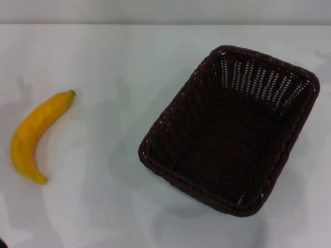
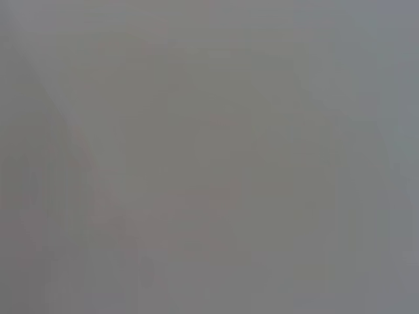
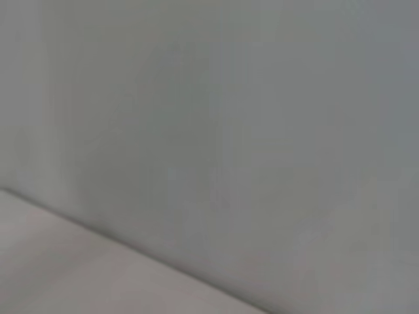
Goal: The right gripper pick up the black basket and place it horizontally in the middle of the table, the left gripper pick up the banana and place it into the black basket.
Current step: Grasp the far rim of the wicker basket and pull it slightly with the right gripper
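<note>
In the head view the black basket (image 1: 230,129) stands on the white table (image 1: 114,67), right of centre, turned at a slant with its long side running from near left to far right; it is empty. The yellow banana (image 1: 36,135) lies at the left side of the table, its dark stem tip pointing to the far side, well apart from the basket. Neither gripper shows in any view. Both wrist views show only plain grey-white surface.
The table's far edge (image 1: 165,24) runs across the top of the head view. A small dark corner (image 1: 1,243) shows at the bottom left of the head view.
</note>
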Controlling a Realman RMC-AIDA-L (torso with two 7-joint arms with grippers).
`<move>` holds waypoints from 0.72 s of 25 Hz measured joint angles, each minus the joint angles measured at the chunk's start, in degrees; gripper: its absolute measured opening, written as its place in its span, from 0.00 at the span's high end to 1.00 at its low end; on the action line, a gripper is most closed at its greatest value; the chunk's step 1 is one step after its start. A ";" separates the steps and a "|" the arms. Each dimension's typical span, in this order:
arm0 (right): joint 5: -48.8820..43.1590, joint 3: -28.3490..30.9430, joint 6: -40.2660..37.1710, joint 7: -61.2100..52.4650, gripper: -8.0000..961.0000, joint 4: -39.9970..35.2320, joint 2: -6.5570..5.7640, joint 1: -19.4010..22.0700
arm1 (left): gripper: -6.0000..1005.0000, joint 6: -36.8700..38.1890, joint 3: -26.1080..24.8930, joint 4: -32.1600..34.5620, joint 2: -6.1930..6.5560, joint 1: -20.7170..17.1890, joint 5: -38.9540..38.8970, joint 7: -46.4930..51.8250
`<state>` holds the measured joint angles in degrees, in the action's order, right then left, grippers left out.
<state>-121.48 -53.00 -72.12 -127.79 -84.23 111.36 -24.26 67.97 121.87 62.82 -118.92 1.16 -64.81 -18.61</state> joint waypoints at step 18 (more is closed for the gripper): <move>-6.76 -6.46 -4.28 1.02 0.23 4.87 -0.12 -8.28 | 0.11 -0.10 1.52 -0.81 -0.09 -0.37 -0.03 0.69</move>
<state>-128.24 -59.46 -76.40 -126.77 -79.36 111.24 -32.54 67.86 123.39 62.01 -119.01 0.79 -64.84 -17.92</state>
